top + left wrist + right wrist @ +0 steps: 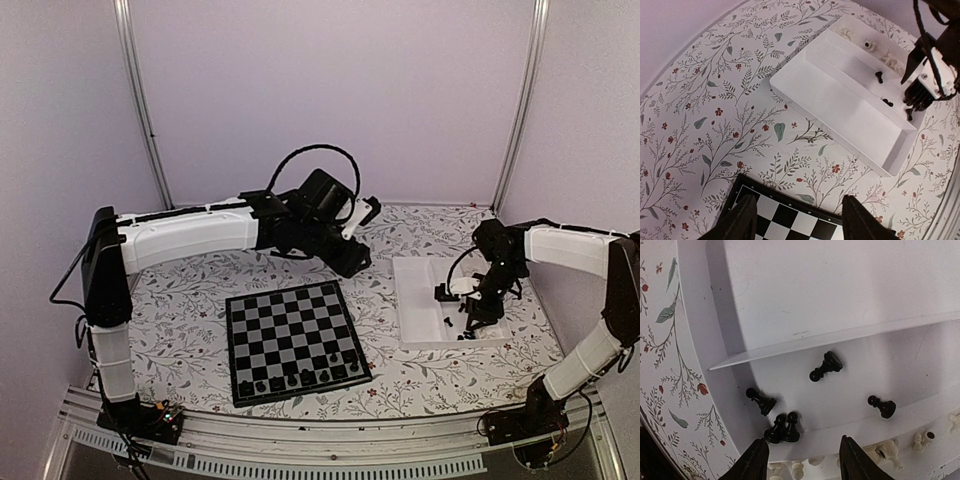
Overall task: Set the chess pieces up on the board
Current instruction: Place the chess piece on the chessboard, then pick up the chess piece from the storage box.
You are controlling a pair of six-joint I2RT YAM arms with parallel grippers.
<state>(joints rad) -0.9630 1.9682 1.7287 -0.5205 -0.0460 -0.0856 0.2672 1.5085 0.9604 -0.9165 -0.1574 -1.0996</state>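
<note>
Top view: board (290, 340) lies flat on the floral worktop (190, 310), toward 6 o'clock of centre. Several black chess pieces (292, 378) stand along its 6 o'clock edge, the rest of the squares bare. White tray (425, 300) sits at 3 o'clock of the board, apart from it.

Right wrist view: five more black pieces lie loose in one tray compartment, two of them touching. Cream pieces (880, 450) lie in the compartment next to it. Right pincer (802, 442) hangs over that compartment wall, fingers apart, nothing between them.

Left wrist view: left pincer (799, 210) is above the board's corner, fingers apart, holding nothing.
</note>
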